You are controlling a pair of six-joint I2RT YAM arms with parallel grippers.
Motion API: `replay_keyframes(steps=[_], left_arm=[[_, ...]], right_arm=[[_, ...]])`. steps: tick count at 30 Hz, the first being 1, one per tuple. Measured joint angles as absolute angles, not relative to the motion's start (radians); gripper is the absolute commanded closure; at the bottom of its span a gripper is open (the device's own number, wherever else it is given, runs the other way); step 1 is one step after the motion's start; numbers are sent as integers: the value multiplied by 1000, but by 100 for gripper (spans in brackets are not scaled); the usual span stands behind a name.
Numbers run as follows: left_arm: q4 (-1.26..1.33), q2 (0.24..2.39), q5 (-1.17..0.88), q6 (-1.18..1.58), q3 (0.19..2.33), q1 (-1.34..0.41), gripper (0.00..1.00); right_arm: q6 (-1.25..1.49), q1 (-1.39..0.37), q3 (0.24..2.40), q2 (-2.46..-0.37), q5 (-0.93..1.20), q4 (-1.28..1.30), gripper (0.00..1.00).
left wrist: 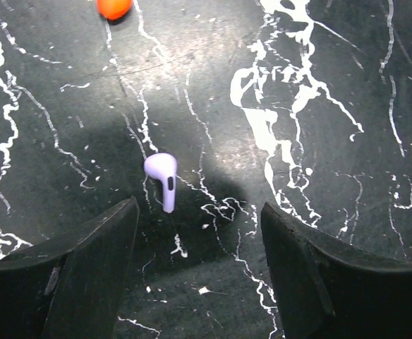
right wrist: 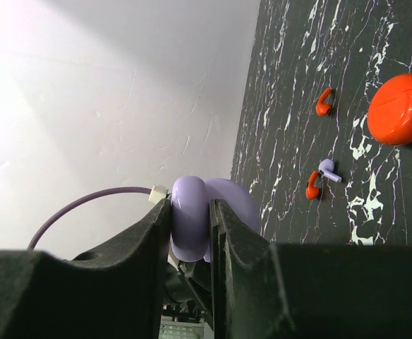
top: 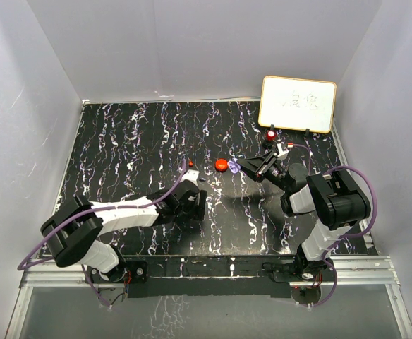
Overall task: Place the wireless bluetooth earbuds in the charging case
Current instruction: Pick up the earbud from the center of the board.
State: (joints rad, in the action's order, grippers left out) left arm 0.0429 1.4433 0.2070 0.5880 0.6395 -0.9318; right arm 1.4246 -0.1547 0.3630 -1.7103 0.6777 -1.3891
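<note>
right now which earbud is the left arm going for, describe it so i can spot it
Start at the black marbled table and find the left gripper near its middle, jaws apart. Lying on the table between and just ahead of them is a pale purple earbud. It is apart from the orange earbud farther ahead, and is the only purple one there.

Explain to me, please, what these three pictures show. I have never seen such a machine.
Two robot arms stand on a black marbled table. One picture looks down from above; the other two come from small cameras on each wrist. The left hand hangs open over a small pale purple plastic earbud lying on the table. The right hand is closed on a round pale purple charging case, lifted off the table. Also on the table: a round red case, two small red earbuds and a second purple one. A white board stands behind.
</note>
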Motion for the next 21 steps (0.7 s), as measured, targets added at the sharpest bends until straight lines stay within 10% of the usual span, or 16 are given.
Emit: replay_keyframes(steps=[21], left_arm=[[-78, 1575, 351, 605, 778, -934, 55]], right_arm=[[1424, -154, 363, -1710, 680, -1390, 100]])
